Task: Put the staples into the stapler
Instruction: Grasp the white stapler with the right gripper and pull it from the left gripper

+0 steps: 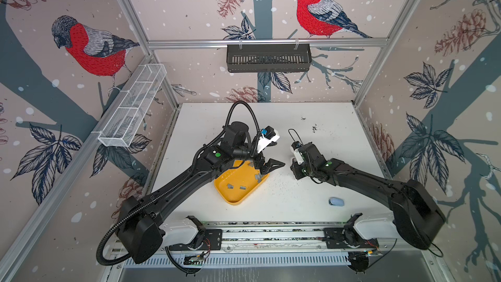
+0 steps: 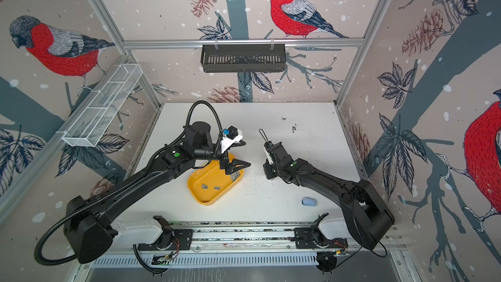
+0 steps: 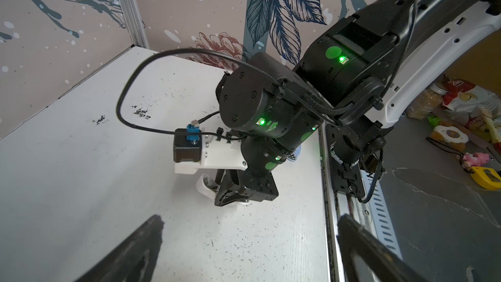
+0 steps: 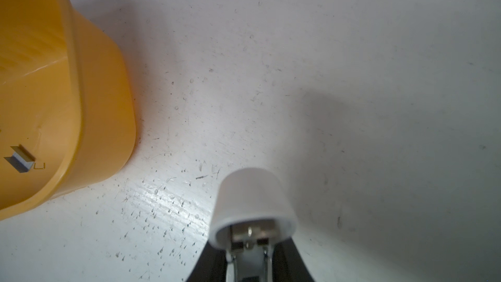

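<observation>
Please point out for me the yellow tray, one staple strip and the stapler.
yellow tray (image 1: pixel 241 177): in a top view, on the bare floor of the tray.
staple strip (image 4: pixel 20 160): right wrist view, on its grey top face.
stapler (image 4: pixel 253 207): right wrist view, on its white rounded end.

left arm (image 1: pixel 173 185), right arm (image 1: pixel 360 179): matte black, white base shells (image 1: pixel 181 230), green joint LEDs (image 3: pixel 262 122), white camera brackets (image 3: pixel 217 155); corrugated conduit (image 1: pixel 100 250) on left.

My left gripper (image 3: pixel 250 222) hangs with its jaws spread wide, arm stretched toward the middle. My right gripper (image 4: pixel 250 256) points down, clamped on the stapler (image 4: pixel 252 204).
</observation>
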You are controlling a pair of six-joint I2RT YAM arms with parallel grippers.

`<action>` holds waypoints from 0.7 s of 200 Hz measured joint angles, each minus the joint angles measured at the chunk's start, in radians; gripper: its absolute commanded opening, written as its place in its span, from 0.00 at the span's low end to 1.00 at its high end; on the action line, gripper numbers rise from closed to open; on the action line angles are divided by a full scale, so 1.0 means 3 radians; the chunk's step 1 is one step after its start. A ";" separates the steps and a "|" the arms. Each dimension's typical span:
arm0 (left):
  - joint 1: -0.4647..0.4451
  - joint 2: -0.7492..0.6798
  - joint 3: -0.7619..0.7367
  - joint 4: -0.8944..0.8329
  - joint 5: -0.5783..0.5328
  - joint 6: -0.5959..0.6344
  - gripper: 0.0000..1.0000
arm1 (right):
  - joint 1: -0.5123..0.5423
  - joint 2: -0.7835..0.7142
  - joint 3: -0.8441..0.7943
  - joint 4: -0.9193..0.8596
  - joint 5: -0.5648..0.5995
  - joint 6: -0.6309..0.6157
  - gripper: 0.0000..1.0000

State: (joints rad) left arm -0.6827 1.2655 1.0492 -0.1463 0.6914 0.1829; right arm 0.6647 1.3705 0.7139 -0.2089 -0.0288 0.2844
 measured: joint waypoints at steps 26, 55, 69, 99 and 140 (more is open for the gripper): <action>-0.0001 -0.0084 -0.0048 0.0106 -0.0075 -0.0005 1.00 | 0.0029 0.0146 0.0031 0.0020 0.0000 -0.0004 0.24; -0.0001 -0.0103 -0.0093 0.0130 -0.0173 -0.0062 0.99 | 0.0033 0.0230 0.0043 0.0031 -0.0010 -0.0011 0.25; -0.0004 -0.0104 -0.0093 0.0139 -0.0195 -0.0062 0.99 | 0.0031 0.0235 0.0045 0.0046 -0.0009 -0.0011 0.25; -0.0008 -0.0109 -0.0086 0.0137 -0.0212 -0.0064 0.99 | 0.0029 0.0284 0.0043 0.0086 -0.0006 -0.0013 0.25; -0.0009 -0.0114 -0.0086 0.0163 -0.0219 -0.0066 0.99 | -0.0019 0.0261 -0.0004 0.0086 0.0009 -0.0013 0.25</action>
State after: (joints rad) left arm -0.6853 1.2312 1.0233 -0.0975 0.6258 0.1631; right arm 0.6590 1.4487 0.7128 -0.1829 -0.0261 0.2806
